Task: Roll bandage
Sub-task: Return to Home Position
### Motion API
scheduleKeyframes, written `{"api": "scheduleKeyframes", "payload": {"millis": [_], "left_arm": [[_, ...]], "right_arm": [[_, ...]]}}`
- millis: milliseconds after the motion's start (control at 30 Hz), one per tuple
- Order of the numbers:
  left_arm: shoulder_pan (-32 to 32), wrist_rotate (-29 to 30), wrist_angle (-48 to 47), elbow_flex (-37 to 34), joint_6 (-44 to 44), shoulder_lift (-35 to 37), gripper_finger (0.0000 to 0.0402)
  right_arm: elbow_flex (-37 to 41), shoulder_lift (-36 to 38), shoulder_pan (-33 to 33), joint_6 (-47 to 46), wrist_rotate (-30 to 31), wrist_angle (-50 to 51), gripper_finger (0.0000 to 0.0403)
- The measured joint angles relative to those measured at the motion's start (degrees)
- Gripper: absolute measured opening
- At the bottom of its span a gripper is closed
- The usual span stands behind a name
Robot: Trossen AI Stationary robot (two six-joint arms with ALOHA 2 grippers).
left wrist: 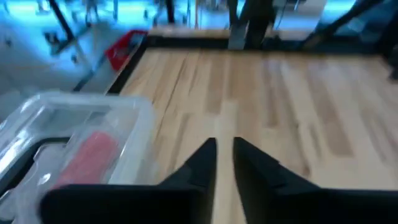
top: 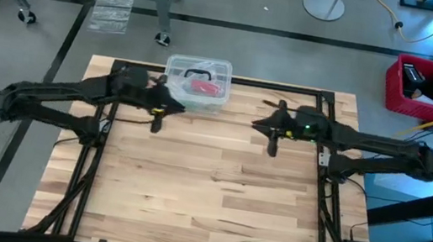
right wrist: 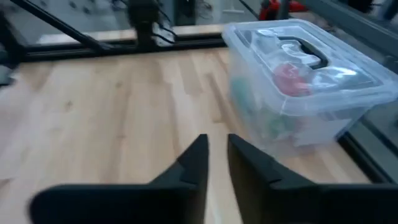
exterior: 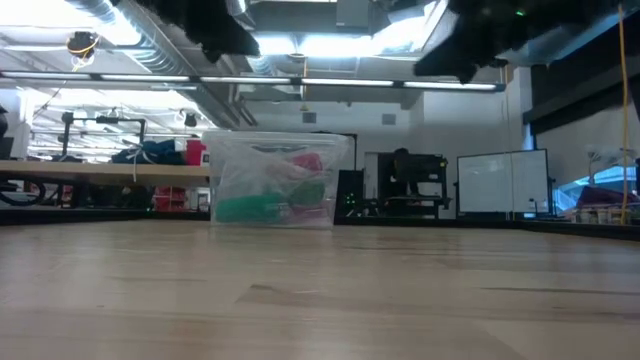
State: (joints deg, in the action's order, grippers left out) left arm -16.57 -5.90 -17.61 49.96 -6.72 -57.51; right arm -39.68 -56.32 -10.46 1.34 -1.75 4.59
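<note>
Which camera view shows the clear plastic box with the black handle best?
The right wrist view shows the box best: its lid, black handle and the red and green things inside are plain. The high view shows only its top, small. The low view shows one side, not the handle. The left wrist view cuts it off at the edge.

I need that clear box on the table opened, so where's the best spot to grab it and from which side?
Probably the black handle lying along the lid of the clear box, taken from straight above. It is the narrowest raised part; the walls look too wide for a claw.
</note>
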Motion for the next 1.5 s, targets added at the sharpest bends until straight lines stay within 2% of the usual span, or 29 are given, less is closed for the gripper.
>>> {"api": "scheduleKeyframes", "payload": {"millis": [100,167,333,433,667,767,867,933,1233,1500], "left_arm": [[-1.7,-1.3,6.3,-7.0,1.9,6.4,0.0013],[-2.3,-0.7,10.6,-12.0,3.4,10.6,0.0004],[-1.7,4.9,16.1,-21.5,9.3,19.4,0.0013],[-0.9,6.0,19.6,-25.4,11.9,22.6,0.0014],[0.5,7.4,21.3,-30.2,13.4,26.1,0.0015],[0.5,7.4,22.4,-32.0,14.4,27.3,0.0015],[0.5,7.8,25.1,-34.5,15.6,28.9,0.0015],[0.5,8.1,26.4,-35.8,15.9,30.2,0.0015],[0.5,9.2,27.8,-41.0,16.8,37.4,0.0015],[0.5,10.1,25.8,-45.9,18.6,45.7,0.0015]], "right_arm": [[5.0,6.5,-2.9,-0.2,-5.9,-1.8,0.0019],[8.5,10.6,-4.2,-1.3,-6.9,-4.7,0.0007],[15.7,19.8,-5.0,-5.7,-3.5,-8.6,0.0032],[18.8,24.6,-5.0,-6.1,-2.9,-9.1,0.004],[24.9,33.7,-5.0,-7.6,-4.3,-11.9,0.0041],[26.6,38.4,-5.0,-7.7,-1.4,-10.8,0.0041],[27.2,42.8,-5.0,-7.5,3.7,-6.2,0.0041],[27.5,45.0,-5.0,-7.6,5.1,-3.4,0.0042],[33.2,55.3,-5.0,-11.7,2.3,-3.5,0.0042],[34.7,56.2,-5.0,-13.4,2.3,-3.3,0.0042]]}}
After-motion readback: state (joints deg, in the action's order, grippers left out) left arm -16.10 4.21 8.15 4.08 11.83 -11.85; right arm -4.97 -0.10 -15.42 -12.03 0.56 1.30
